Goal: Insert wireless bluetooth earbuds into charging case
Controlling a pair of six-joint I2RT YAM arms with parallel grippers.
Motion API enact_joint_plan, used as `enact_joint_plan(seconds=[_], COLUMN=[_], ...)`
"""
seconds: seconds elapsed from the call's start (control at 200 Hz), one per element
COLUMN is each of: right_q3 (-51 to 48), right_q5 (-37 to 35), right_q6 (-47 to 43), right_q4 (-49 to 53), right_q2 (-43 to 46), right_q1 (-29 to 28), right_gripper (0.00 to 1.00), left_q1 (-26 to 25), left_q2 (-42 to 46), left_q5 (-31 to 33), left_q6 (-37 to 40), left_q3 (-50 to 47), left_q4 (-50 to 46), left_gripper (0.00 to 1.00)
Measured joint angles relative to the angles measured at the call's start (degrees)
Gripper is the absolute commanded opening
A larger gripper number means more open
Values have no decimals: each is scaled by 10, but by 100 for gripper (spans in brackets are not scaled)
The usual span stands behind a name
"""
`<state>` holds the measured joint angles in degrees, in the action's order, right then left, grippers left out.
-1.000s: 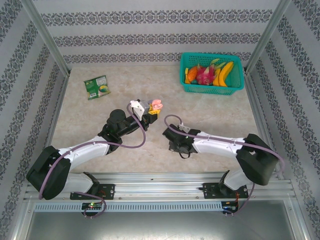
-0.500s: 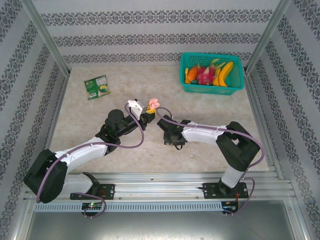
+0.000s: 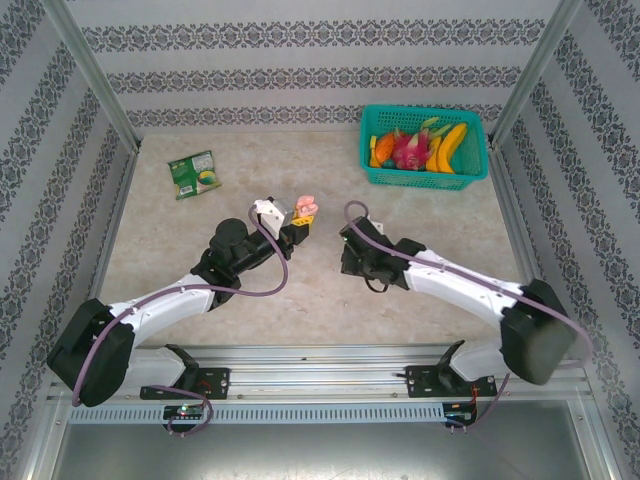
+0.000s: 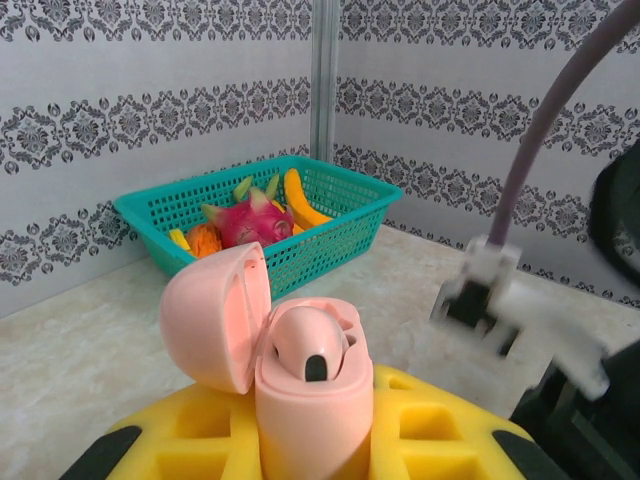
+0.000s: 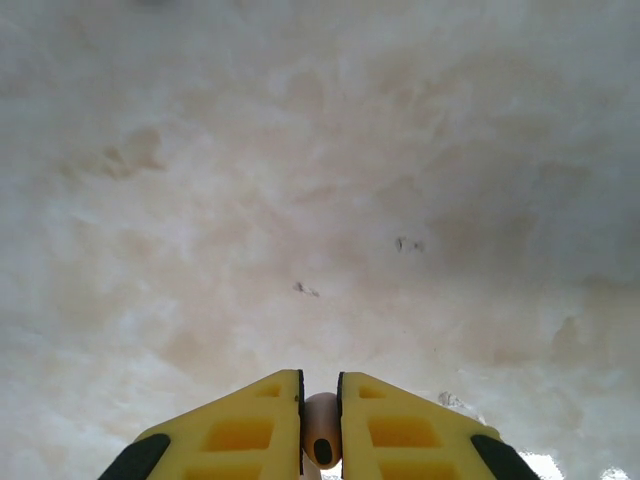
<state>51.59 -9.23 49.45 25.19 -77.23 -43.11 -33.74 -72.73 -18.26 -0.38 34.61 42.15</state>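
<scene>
Earbuds first: I'm counting two, both pale pink. The first earbud [image 4: 305, 352] is sitting in a socket of the charging case [image 4: 312, 415], and the left wrist camera is catching it with its dark tip facing us. The second earbud [image 5: 321, 432] is showing up on the right wrist camera, wedged between two yellow fingers.

One charging case, pink, is standing upright with its lid swung open to the left. The left gripper [image 4: 315, 445] is clamping it from both sides, pads pressing on the case body, holding it over the middle of the tabletop [image 3: 450, 230]. The right gripper [image 5: 319, 382] is pinching the second earbud, its fingers nearly pressed together with just the bud between them, and it is pointing down at bare marbled surface.

From overhead, the two grippers are hanging near each other but apart, the right one just to the right of the case. That view is too coarse to make out either earbud.

One teal basket [image 3: 420, 178] is sitting at the far right corner, carrying a dragon fruit [image 4: 248, 222] and yellow bananas [image 3: 450, 147]. One green packet [image 3: 194, 174] is lying flat toward the far left corner, and the overhead camera is picking it out.
</scene>
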Motion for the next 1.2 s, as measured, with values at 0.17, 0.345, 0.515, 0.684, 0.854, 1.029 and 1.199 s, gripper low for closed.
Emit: enact_joint_plan(seconds=[0.17, 0.345, 0.515, 0.684, 0.854, 1.029, 1.199], right_q3=[-4, 0, 25, 49, 50, 35, 17], right_q5=[-6, -5, 1, 24, 53, 75, 86], right_q6=[-15, -38, -61, -76, -78, -78, -78], right_q4=[-23, -60, -96, -142, -190, -250, -284], right_q2=[88, 152, 177, 187, 190, 197, 201], right_q1=[18, 37, 40, 44, 44, 44, 43], right_gripper=[15, 16, 16, 16, 16, 16, 16], left_q1=[0, 0, 0, 0, 0, 0, 0], left_q2=[0, -7, -25, -46, -62, -67, -70], left_q5=[-21, -56, -96, -136, -167, -186, -191], left_q6=[0, 0, -3, -11, -16, -24, -37], left_q3=[0, 5, 24, 56, 84, 94, 97], left_q4=[-2, -7, -18, -23, -24, -23, -21], left_gripper=[0, 0, 0, 0, 0, 0, 0])
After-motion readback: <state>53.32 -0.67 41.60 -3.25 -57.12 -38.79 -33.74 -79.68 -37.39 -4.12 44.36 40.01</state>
